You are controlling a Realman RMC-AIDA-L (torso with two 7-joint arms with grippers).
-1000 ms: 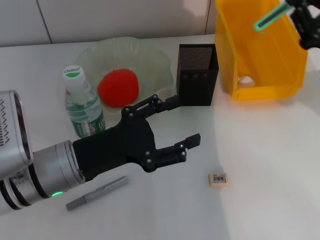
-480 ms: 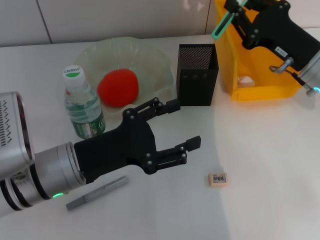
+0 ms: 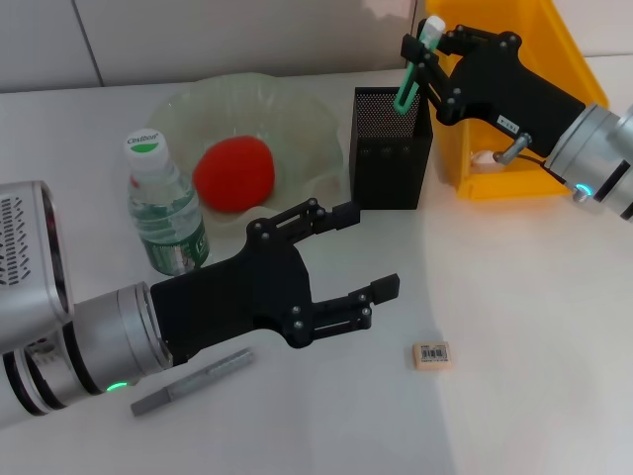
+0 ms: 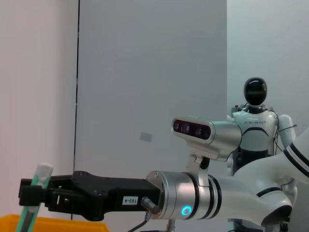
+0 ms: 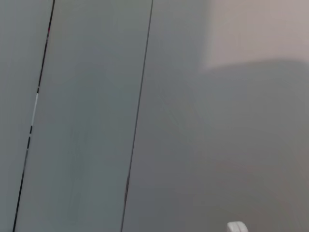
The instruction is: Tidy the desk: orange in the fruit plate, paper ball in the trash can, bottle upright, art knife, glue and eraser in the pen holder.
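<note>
light: bright, even, from overhead | shadows: soft grey patch on the desk [image 3: 495, 297] beside the trash can [image 3: 514, 99], faint one under the left gripper [image 3: 346, 252] | glare: mild sheen on the fruit plate [image 3: 297, 109] | blur: right wrist view soft, featureless wall | head view: sharp

This looks like a robotics lab. A white humanoid robot [image 4: 255, 126] stands by plain grey wall panels [image 4: 154, 72].
</note>
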